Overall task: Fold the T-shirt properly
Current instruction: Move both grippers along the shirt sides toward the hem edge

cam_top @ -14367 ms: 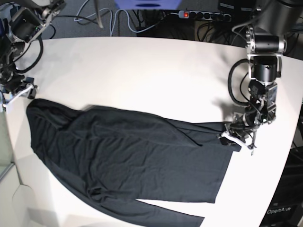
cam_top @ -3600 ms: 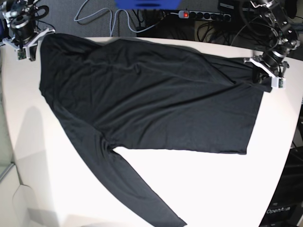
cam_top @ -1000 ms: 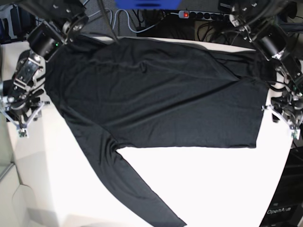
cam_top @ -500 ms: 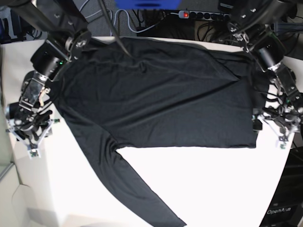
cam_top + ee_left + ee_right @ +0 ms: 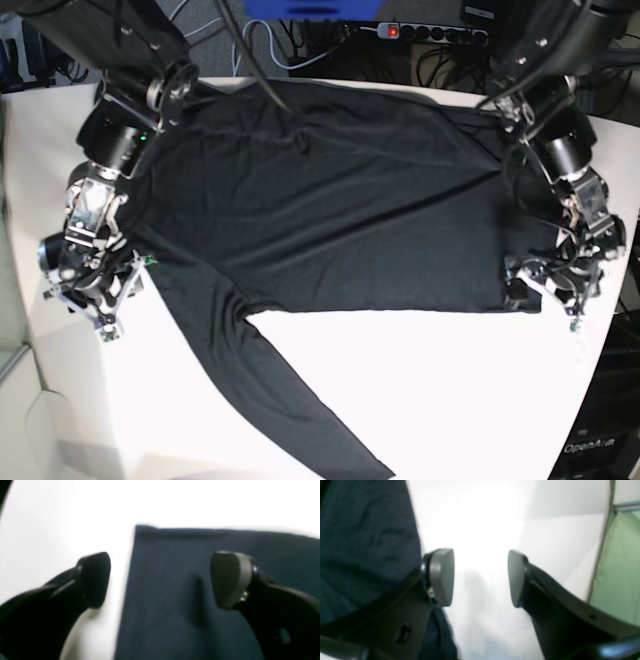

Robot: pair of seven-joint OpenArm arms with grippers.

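The black T-shirt [image 5: 330,190] lies spread flat over the far half of the white table, one long sleeve [image 5: 300,410] trailing toward the near edge. My left gripper [image 5: 548,298] hangs open at the shirt's near right corner. In the left wrist view this gripper [image 5: 162,580] straddles the cloth's edge [image 5: 130,580], one finger over bare table and the other over the fabric [image 5: 175,610]. My right gripper [image 5: 88,300] is open beside the shirt's left edge. In the right wrist view it [image 5: 480,577] holds nothing, with white table between the fingers and cloth [image 5: 365,542] just to the left.
A power strip [image 5: 420,30] and cables lie beyond the table's far edge. Bare white table [image 5: 450,400] stretches in front of the shirt. The right wrist view shows a green surface [image 5: 617,567] past the table edge. Both arms reach over the shirt's far corners.
The right gripper has moved toward the near side along the shirt's left edge. The left one has come inward onto the shirt's near right corner.
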